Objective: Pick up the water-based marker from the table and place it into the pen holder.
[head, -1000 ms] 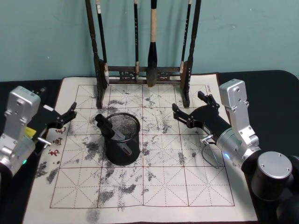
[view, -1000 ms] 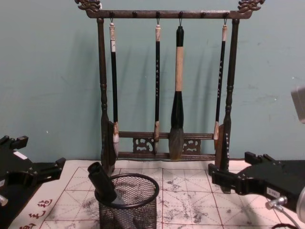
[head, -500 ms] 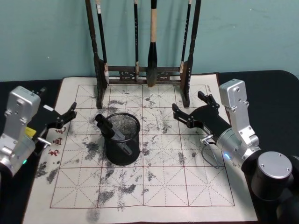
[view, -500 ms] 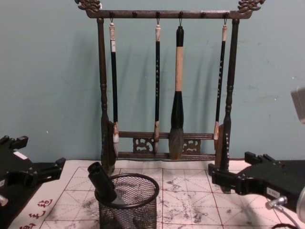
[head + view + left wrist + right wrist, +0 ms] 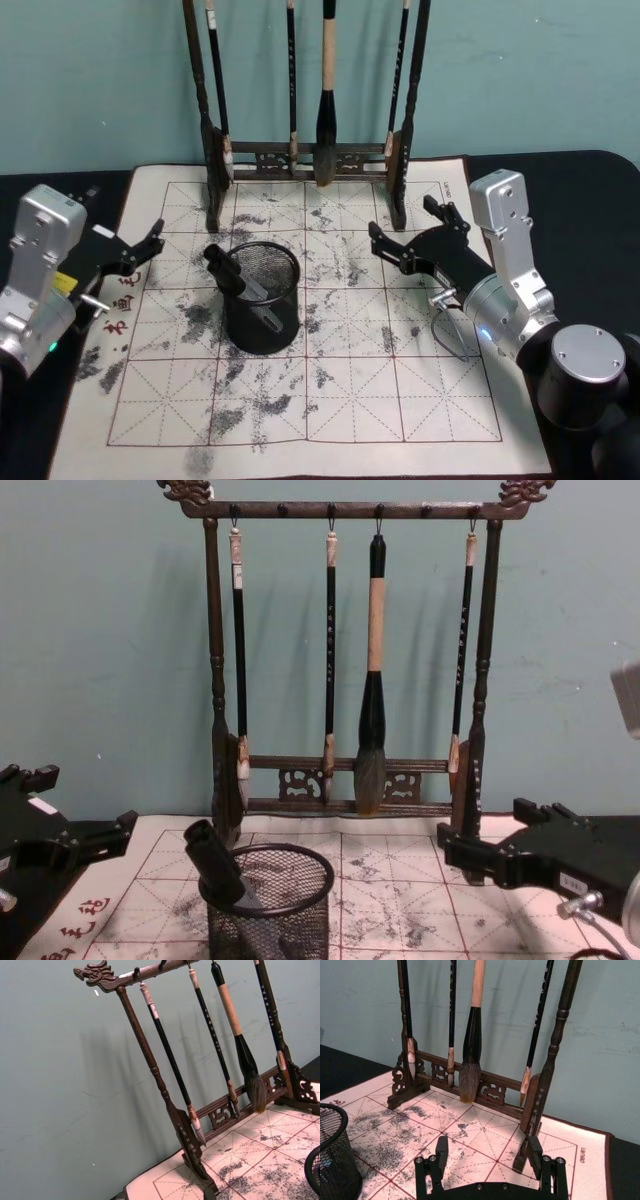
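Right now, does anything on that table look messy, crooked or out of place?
Nothing looks broken or spilled. The white mat is covered in grey ink smudges. The black marker leans at an angle in the mesh cup, its top poking over the rim. Four brushes hang straight on the wooden rack.

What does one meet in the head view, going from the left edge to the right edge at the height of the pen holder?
Left claw → marker, leaning on the rim → pen holder → right claw.
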